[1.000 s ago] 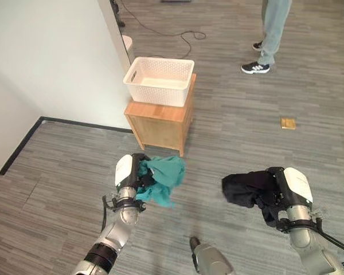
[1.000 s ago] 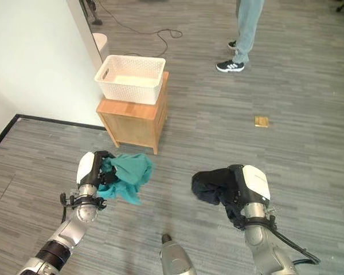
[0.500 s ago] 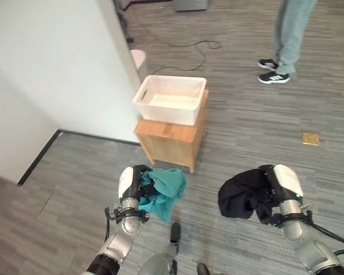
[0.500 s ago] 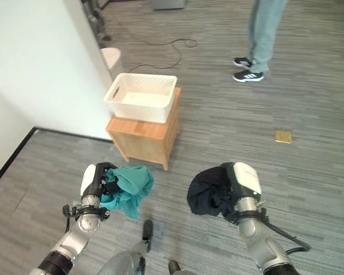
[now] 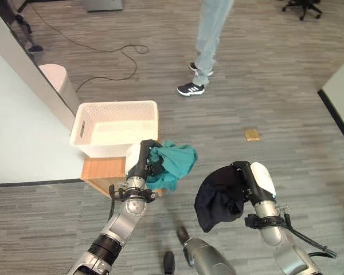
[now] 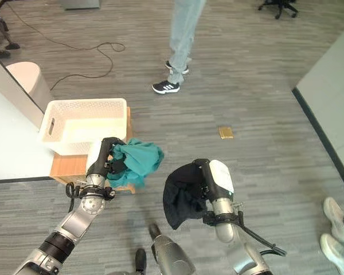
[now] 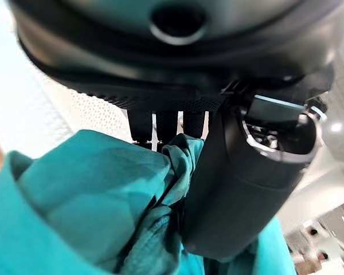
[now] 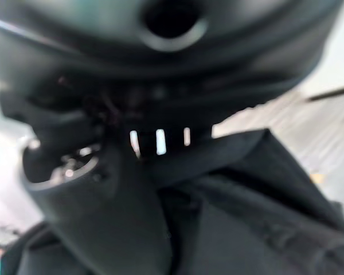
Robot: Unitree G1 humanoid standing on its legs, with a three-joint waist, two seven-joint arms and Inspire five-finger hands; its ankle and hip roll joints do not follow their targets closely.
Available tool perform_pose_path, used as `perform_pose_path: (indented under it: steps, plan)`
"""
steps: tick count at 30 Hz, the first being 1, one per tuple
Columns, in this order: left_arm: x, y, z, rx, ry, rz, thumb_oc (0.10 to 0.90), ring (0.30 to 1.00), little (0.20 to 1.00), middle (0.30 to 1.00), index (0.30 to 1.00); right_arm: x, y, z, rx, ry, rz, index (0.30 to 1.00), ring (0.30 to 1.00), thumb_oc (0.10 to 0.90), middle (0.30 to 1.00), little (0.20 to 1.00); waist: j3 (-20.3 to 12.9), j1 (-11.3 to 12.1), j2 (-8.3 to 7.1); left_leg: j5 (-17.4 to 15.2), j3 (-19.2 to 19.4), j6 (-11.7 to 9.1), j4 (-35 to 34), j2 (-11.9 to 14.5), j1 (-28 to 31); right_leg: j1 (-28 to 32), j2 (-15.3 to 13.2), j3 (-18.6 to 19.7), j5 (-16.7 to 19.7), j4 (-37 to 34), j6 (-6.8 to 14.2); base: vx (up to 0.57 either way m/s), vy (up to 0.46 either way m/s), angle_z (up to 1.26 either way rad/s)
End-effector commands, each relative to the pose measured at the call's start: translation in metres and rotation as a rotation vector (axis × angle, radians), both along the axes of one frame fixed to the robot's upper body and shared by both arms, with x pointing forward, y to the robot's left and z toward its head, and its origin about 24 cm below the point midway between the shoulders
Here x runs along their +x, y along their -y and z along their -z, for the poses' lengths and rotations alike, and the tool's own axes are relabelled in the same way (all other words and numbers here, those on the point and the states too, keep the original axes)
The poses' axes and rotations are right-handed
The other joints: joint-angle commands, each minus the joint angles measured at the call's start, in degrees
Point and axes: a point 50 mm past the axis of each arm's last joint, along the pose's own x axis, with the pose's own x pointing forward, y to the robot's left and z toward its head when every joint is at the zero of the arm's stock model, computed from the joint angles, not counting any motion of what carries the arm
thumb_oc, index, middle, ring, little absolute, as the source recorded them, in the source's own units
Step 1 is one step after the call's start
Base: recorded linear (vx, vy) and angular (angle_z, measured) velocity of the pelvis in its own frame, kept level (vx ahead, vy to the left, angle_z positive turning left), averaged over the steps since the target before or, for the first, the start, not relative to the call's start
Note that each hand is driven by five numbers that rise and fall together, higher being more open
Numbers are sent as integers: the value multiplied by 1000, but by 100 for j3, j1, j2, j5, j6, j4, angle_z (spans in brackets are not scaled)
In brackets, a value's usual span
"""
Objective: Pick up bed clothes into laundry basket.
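Left hand [image 5: 139,167] grips teal cloth [image 5: 173,163] beside white basket [image 5: 112,129]

Two garments [image 5: 173,165] (teal, black [image 5: 218,197]), one basket [image 5: 114,129]

right robot hand [image 8: 103,189], clutching black cloth [image 8: 252,212]

I have both silver-grey arms raised in front, forearms angled up and inward. My dark left hand [image 5: 139,165] has fingers [image 7: 167,123] and thumb curled tight round a bunched teal cloth [image 5: 173,163]; my dark right hand [image 5: 253,182] is clenched on a crumpled black garment [image 5: 218,196].
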Motion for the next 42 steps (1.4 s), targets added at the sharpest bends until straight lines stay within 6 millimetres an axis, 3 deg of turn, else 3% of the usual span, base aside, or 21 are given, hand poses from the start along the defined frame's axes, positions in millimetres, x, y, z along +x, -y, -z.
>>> perform_pose_path:
  steps: [1, 2, 3, 4, 5, 6, 8, 11, 14, 15, 17, 18, 19, 20, 21, 23, 24, 29, 35, 38, 42]
  plan:
    - [-5, -5, -18, -1, 161, -20, 400, 300, 300, 300, 300, 4, 51, -23, -94, 154, 194, 300, 300, 400, 300, 300, -666, 67, -83, -395, 690, -273, 187, 698, 78, 920, -274, 52, -670, -666, 837, 205, -125, 51]
    - [-11, -15, -15, -48, 154, -64, 400, 300, 300, 300, 300, -1, 50, -77, -138, 360, 179, 300, 300, 400, 300, 300, -649, 84, -113, -145, 847, -408, 1042, 754, -184, 1200, -431, 11, -689, -797, 821, 114, -81, 56]
    - [-11, -18, -19, -56, 169, -77, 400, 300, 300, 300, 300, -3, 51, -92, -161, 427, 177, 300, 300, 400, 300, 300, -571, 143, -179, 132, 886, -460, 1751, 701, -544, 1314, -524, 3, -696, -809, 760, 146, -64, 57]
    - [-10, -18, -19, -56, 169, -75, 400, 300, 300, 300, 300, -3, 51, -92, -161, 427, 179, 300, 300, 400, 300, 300, -577, 138, -143, -13, 868, -449, 1918, 722, -608, 1345, -504, -19, -747, -841, 766, 70, -100, 35]
    - [-11, -27, -22, -58, 187, -120, 400, 300, 300, 300, 300, -4, 55, -113, -195, 553, 219, 300, 300, 400, 300, 300, -475, 228, -350, 246, 1186, -469, 2706, 719, -1298, 1544, -672, 4, -806, -863, 672, 36, -63, 9]
    - [-11, -28, -23, -56, 188, -121, 400, 300, 300, 300, 300, -4, 54, -113, -193, 555, 221, 300, 300, 400, 300, 300, -497, 234, -345, 193, 1198, -458, 2837, 729, -1404, 1504, -666, 10, -803, -875, 682, 40, -71, -2]
    - [-17, -41, -24, -73, 210, -185, 400, 300, 300, 300, 300, -15, 57, -140, -234, 711, 254, 300, 300, 400, 300, 300, -543, 239, -347, 133, 1644, -466, 2219, 1186, -1529, 1576, -749, -72, -969, -807, 704, 116, 99, 5]
    - [-25, -48, -22, -52, 219, -216, 400, 300, 300, 300, 300, -30, 61, -176, -320, 908, 292, 300, 300, 400, 300, 300, -629, 318, -161, 360, 2091, -576, 764, 1493, -1162, 1710, -827, -399, -1242, -777, 743, 144, 108, 44]
    - [-29, -52, -22, -62, 228, -229, 400, 300, 300, 300, 300, -34, 60, -192, -309, 968, 286, 300, 300, 400, 300, 300, -682, 304, -91, 483, 2050, -625, 376, 1539, -1031, 1729, -861, -565, -1317, -762, 772, 22, 22, 22]
    - [-32, -48, -16, -81, 202, -217, 400, 300, 300, 300, 300, -32, 55, -217, -331, 1054, 244, 300, 300, 400, 300, 300, -786, 352, -12, 544, 2015, -631, 54, 1486, -798, 1794, -860, -701, -1255, -857, 809, 32, 4, 0]
    - [-34, -47, -12, -71, 186, -201, 400, 300, 300, 300, 300, -24, 55, -228, -349, 1049, 208, 300, 300, 400, 300, 300, -849, 398, -1, 525, 2025, -642, -70, 1483, -685, 1867, -886, -767, -1238, -951, 839, 50, 16, 0]
    - [-36, -43, -6, -66, 154, -173, 400, 300, 300, 300, 300, -12, 58, -252, -421, 1016, 166, 300, 300, 400, 300, 300, -923, 565, -83, 506, 1984, -652, -111, 1474, -627, 1931, -927, -860, -1199, -1020, 878, 49, 4, 14]
    - [-36, -44, -6, -72, 155, -181, 400, 300, 300, 300, 300, -8, 56, -254, -421, 1019, 155, 300, 300, 400, 300, 300, -912, 516, -51, 502, 1983, -651, -111, 1472, -623, 1943, -929, -863, -1193, -1035, 881, 26, -24, 10]
    - [-37, -43, -2, -76, 128, -164, 400, 300, 300, 300, 300, -1, 61, -264, -453, 948, 150, 300, 300, 400, 300, 300, -941, 649, -149, 518, 1933, -666, -111, 1462, -641, 1945, -948, -928, -1166, -1048, 905, 17, -25, 11]
    - [-38, -44, 2, -81, 100, -162, 400, 300, 300, 300, 300, 10, 67, -288, -554, 883, 164, 300, 300, 400, 300, 300, -970, 819, -291, 532, 1938, -684, -111, 1431, -706, 1928, -985, -1001, -1128, -1062, 954, 7, -33, 13]
    - [-39, -48, 7, -86, 78, -176, 400, 300, 300, 300, 300, 18, 64, -302, -574, 859, 147, 300, 300, 400, 300, 300, -990, 830, -333, 461, 1931, -689, -111, 1405, -713, 1944, -1019, -1037, -1173, -1078, 988, 35, -1, 12]
    - [-40, -52, 13, -72, 45, -178, 400, 300, 300, 300, 300, 19, 69, -316, -618, 817, 176, 300, 300, 400, 300, 300, -983, 970, -463, 471, 1868, -706, -111, 1373, -779, 1907, -1026, -1084, -1129, -1099, 1003, 35, 14, 13]
    - [-49, -66, 25, -57, -16, -224, 400, 300, 300, 300, 300, 29, 59, -332, -638, 807, 150, 300, 300, 400, 300, 300, -1024, 1016, -479, 449, 1732, -680, -111, 1307, -893, 1870, -1070, -1190, -1126, -1108, 1039, 31, 17, 40]
    - [-57, -73, 36, -45, -71, -241, 400, 300, 300, 300, 300, 41, 53, -330, -639, 781, 149, 300, 300, 400, 300, 300, -1059, 1219, -576, 381, 1566, -636, -111, 1240, -901, 1938, -1147, -1350, -1151, -1113, 1065, 58, 8, 47]
    - [-58, -75, 38, -52, -86, -251, 400, 300, 300, 300, 300, 44, 55, -329, -637, 773, 166, 300, 300, 400, 300, 300, -1046, 1251, -611, 369, 1503, -624, -111, 1220, -916, 1938, -1154, -1392, -1156, -1110, 1064, 39, 1, 39]
    - [-62, -81, 43, -63, -109, -276, 400, 300, 300, 300, 300, 53, 74, -318, -640, 711, 266, 300, 300, 400, 300, 300, -970, 1354, -667, 340, 1402, -584, -111, 1168, -980, 1936, -1167, -1462, -1178, -1102, 1062, 33, -4, 21]
